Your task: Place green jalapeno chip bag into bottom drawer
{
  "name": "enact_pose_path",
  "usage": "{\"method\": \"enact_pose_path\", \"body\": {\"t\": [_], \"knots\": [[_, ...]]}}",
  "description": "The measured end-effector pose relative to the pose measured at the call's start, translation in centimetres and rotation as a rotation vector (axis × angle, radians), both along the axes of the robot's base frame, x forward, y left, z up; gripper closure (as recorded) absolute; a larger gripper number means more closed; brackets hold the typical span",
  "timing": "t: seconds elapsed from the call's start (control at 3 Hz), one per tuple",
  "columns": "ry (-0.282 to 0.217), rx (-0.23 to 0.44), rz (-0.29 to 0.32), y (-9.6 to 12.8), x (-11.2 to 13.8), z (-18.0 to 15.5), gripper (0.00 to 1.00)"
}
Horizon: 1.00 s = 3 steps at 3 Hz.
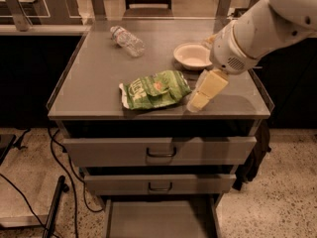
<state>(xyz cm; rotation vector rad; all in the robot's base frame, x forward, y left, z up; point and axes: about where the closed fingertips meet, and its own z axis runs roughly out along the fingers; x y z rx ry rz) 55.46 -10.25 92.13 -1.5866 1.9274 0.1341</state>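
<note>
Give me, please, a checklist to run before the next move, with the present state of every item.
1. Green jalapeno chip bag lies on the cabinet top, nothing on it: ok.
2. End effector sits just right of the bag: ok.
3. Bag held by the end effector: not ok.
4. Bottom drawer pulled out: ok.
5. White bowl and clear plastic bottle apart from the bag: ok.

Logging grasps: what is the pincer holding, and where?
Nothing appears held: the cream pincer hovers beside the crinkled green foil chip bag lying on the grey tabletop.
</note>
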Motion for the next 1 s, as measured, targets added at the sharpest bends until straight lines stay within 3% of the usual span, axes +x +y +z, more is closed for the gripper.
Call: {"method": "enact_pose_path", "body": {"t": [1.0], "knots": [[0.056,-0.021,0.054,3.9,2.3,-2.9,0.0]]}}
